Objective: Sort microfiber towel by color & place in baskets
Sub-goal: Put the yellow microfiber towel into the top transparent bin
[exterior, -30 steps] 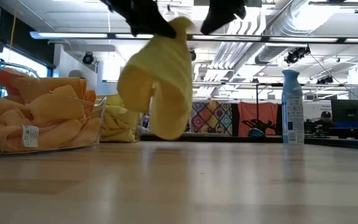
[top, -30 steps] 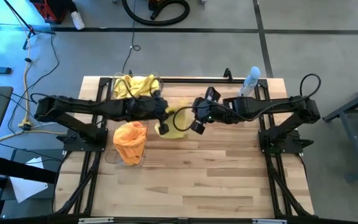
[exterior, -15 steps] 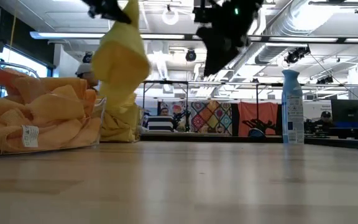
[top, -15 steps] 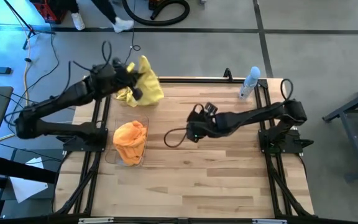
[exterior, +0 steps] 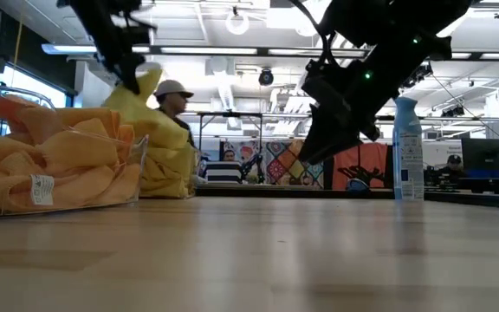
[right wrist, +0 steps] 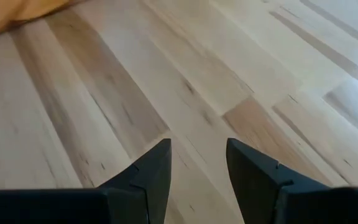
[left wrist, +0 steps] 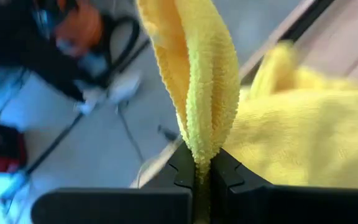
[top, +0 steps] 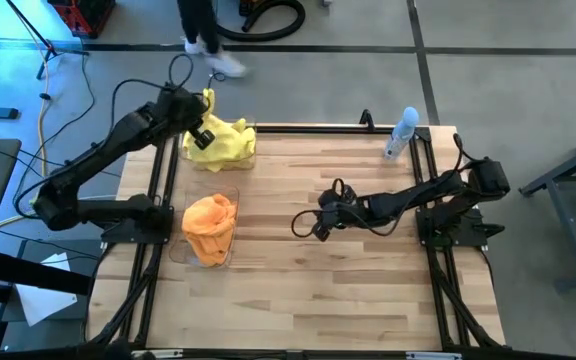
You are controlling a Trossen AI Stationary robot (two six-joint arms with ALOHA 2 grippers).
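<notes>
My left gripper (top: pixel 200 120) is at the table's far left corner, shut on a yellow microfiber towel (left wrist: pixel 197 74). It is above the clear basket (top: pixel 246 160) that holds a pile of yellow towels (top: pixel 223 145). A second clear basket (top: pixel 183 250), nearer the front, holds orange towels (top: pixel 210 225). My right gripper (top: pixel 313 226) hangs open low over the bare middle of the table, nothing between its fingers (right wrist: pixel 148 171). My left gripper pinches a bunched fold of the yellow towel (left wrist: pixel 201 146) between its two fingers, several layers together. The fingers come slanting down toward the far edge. The towel hangs from them (exterior: pixel 141 91), and its lower part meets the yellow pile (exterior: pixel 163 156) in the basket.
A slim spray bottle (top: pixel 400 133) stands at the far right of the table. A person (top: pixel 203 35) walks on the floor just beyond the far left corner and shows behind the baskets in the low view (exterior: pixel 173 95). Bare wood lies in the middle and front.
My left gripper has swung from the table's middle to the far left corner, carrying the yellow towel over the yellow basket; the towel's lower part now meets the pile. My right gripper has sunk from beside the towel to just above the table's middle.
</notes>
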